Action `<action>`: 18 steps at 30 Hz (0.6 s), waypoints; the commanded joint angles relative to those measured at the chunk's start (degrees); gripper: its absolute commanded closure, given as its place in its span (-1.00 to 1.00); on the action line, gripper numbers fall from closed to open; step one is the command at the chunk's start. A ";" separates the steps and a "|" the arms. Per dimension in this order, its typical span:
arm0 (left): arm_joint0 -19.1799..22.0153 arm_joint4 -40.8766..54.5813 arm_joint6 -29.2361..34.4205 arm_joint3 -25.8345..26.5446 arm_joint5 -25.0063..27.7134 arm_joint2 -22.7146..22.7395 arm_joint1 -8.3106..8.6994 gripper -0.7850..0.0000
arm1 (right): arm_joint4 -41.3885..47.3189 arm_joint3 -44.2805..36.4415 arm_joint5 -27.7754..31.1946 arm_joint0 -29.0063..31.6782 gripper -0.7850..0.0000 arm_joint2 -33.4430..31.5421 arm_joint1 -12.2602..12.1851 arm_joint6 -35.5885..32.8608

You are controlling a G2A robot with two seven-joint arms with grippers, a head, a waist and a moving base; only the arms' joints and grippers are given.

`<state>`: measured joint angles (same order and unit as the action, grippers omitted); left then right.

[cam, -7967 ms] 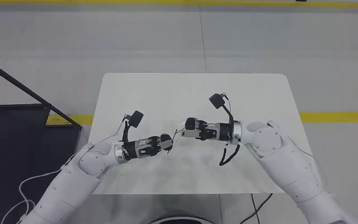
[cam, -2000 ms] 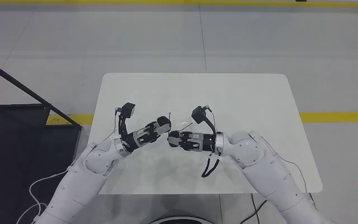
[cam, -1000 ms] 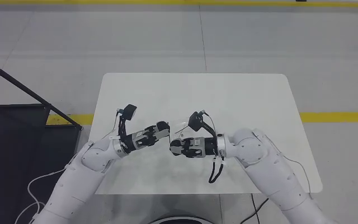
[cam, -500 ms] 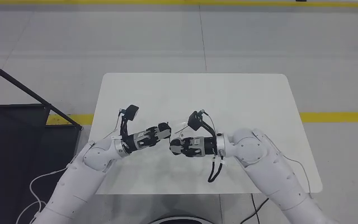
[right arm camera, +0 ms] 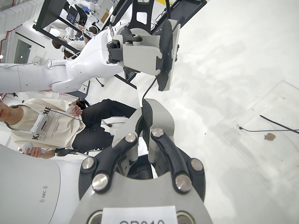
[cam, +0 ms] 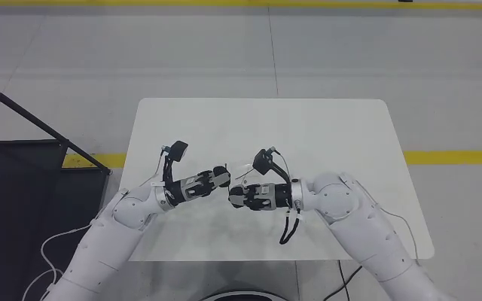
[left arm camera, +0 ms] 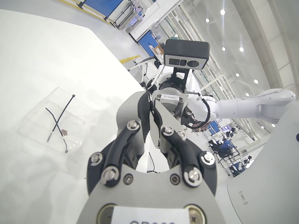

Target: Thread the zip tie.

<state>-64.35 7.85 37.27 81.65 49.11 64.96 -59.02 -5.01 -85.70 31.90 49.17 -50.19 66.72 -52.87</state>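
A thin black zip tie point(right arm camera: 148, 89) curves in a short arc between my two grippers, above the white table point(cam: 339, 135). My right gripper point(right arm camera: 145, 115) is shut on one end of it. The other end runs into my left gripper point(right arm camera: 168, 55), whose black pads are slightly apart. In the top view, the left gripper point(cam: 224, 177) and the right gripper point(cam: 235, 197) meet tip to tip over the table's near middle. In the left wrist view, the left gripper point(left arm camera: 147, 111) is slightly open, with the right gripper point(left arm camera: 168, 108) facing it close behind.
A clear shallow tray point(left arm camera: 35, 115) lies flat on the table beside the grippers, with loose black zip ties point(left arm camera: 61, 115) and a small brown scrap in it. The same tray point(right arm camera: 278, 99) holds spare ties point(right arm camera: 268, 130). A black frame stands off the table's left side.
Eight seconds ago the grippers were apart; they have since closed in, the right one shifting left and toward the near edge. Over the last second almost nothing has moved.
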 commanded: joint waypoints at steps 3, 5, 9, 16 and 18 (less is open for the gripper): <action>0.04 0.05 0.08 -0.09 0.03 0.01 -0.03 0.92 | 0.03 0.12 0.04 -0.09 1.00 0.07 0.02 0.02; 0.05 0.06 0.11 -0.13 0.06 0.02 -0.04 0.99 | 0.08 0.16 -0.09 -0.13 1.00 0.11 0.03 -0.02; 0.05 0.13 0.13 -0.25 0.16 0.03 -0.07 1.00 | 0.15 0.22 -0.25 -0.20 1.00 0.16 0.04 -0.07; -0.05 -0.20 -0.29 -0.22 0.40 0.15 -0.13 1.00 | 0.30 0.24 -0.46 -0.39 1.00 0.32 0.06 -0.49; -0.08 -0.15 -0.36 -0.24 0.45 0.18 -0.15 0.95 | 0.26 0.24 -0.53 -0.46 1.00 0.40 0.07 -0.59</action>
<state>-64.41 7.65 36.97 81.41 49.54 65.12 -59.16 -4.72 -85.46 31.41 48.75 -49.83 66.79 -53.43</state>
